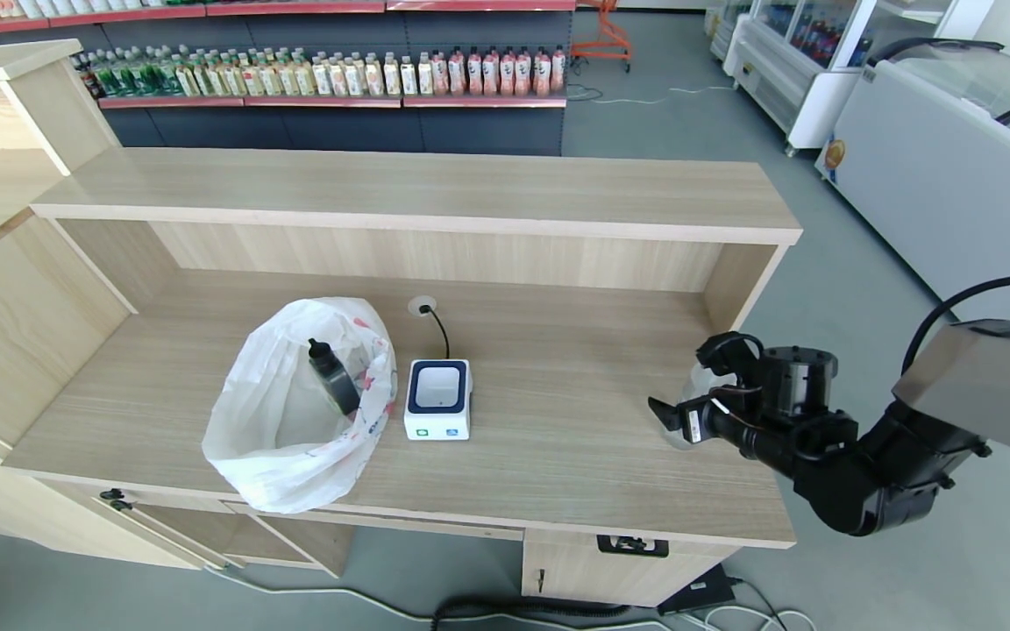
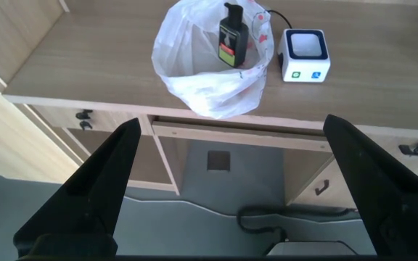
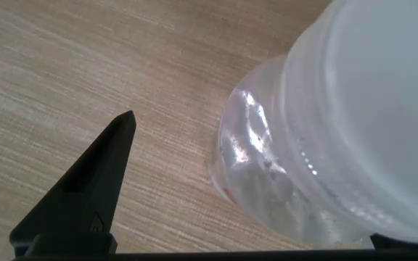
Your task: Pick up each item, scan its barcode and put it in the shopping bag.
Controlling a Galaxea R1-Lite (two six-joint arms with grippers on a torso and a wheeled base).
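Observation:
A clear plastic jar (image 1: 692, 382) with a white lid (image 3: 383, 101) stands at the counter's right end. My right gripper (image 1: 683, 386) is open around it. One finger (image 3: 85, 196) stays apart from the jar's side, and the other finger is mostly hidden behind the jar. The white shopping bag (image 1: 277, 447) sits open at the front left, with a dark bottle (image 1: 332, 377) leaning inside. The white barcode scanner (image 1: 438, 399) lies just right of the bag. My left gripper (image 2: 232, 125) hangs open above and in front of the counter, facing the bag (image 2: 209, 94), bottle (image 2: 232, 40) and scanner (image 2: 305, 54).
The wooden counter (image 1: 575, 421) has a raised back shelf (image 1: 417, 188) and side walls. The scanner's cable runs to a hole (image 1: 422, 306) at the back. Bare worktop lies between scanner and jar. Drawers (image 2: 216, 138) sit under the front edge, and cables lie on the floor.

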